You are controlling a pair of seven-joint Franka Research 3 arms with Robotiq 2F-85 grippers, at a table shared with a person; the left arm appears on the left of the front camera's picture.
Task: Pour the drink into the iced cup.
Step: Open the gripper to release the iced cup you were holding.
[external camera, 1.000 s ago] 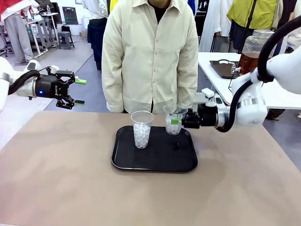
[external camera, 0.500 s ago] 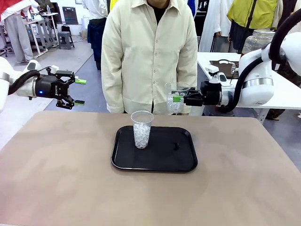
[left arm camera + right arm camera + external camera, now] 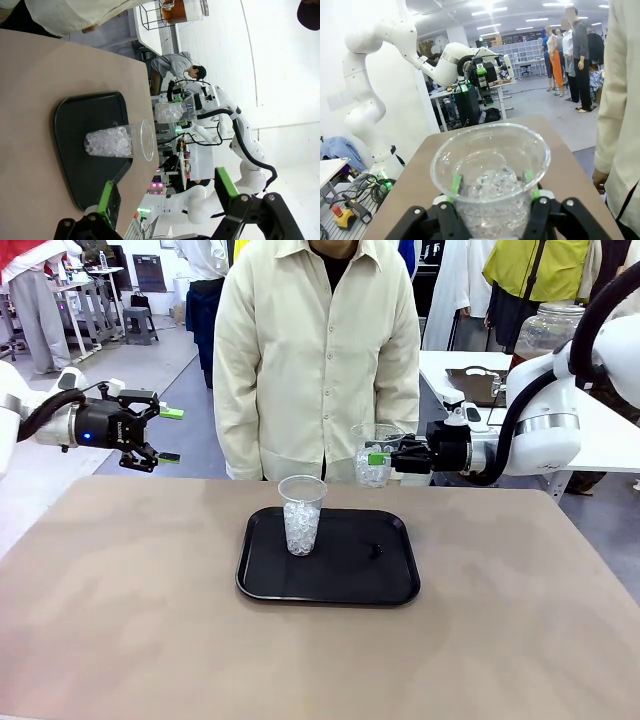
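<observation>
Clamps iced cup mid-wall in right gripper, past tray's far edge. Holds left gripper wide, empty. Probably thin, crushable: squeeze gently.

Count, objects in view:

- Two clear plastic cups filled with ice are counted: the tray cup and the held cup.
- One black rectangular plastic tray is noted.
- One small dark object is recorded; its kind cannot be told.
- One large round glass dispenser jar is logged.
- Two black two-finger grippers with green pads are tallied: left gripper and right gripper.
- One person in a cream shirt is recorded.
</observation>
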